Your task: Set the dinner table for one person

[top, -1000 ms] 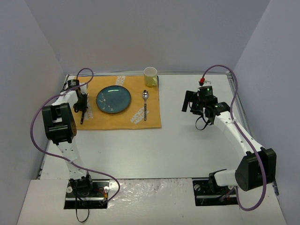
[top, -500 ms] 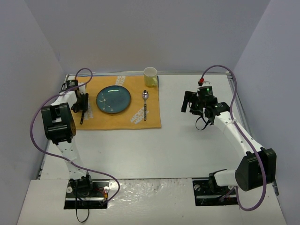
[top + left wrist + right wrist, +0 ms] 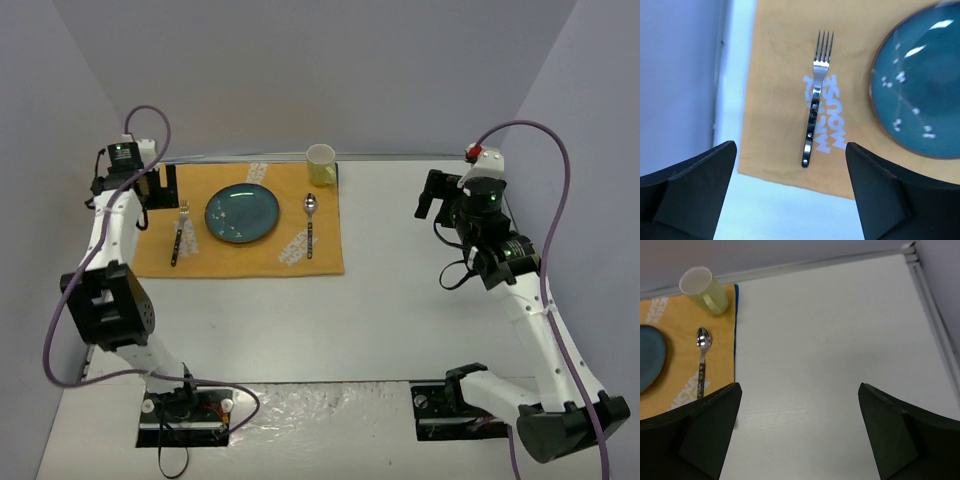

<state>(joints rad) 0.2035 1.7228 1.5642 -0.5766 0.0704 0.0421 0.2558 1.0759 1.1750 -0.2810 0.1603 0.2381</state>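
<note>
One white bench spanning the scene. At its far left, one orange placemat carrying one blue plate, one fork just left of it, one spoon just right, and one pale yellow mug at the far right corner. Two end effectors: left end effector above the mat's far left edge, spread, pinching nothing; right end effector over bare bench at far right, spread wide.

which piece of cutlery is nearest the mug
The spoon, right of the blue plate, its bowl close to the yellow mug; the fork lies left of the plate.
</note>
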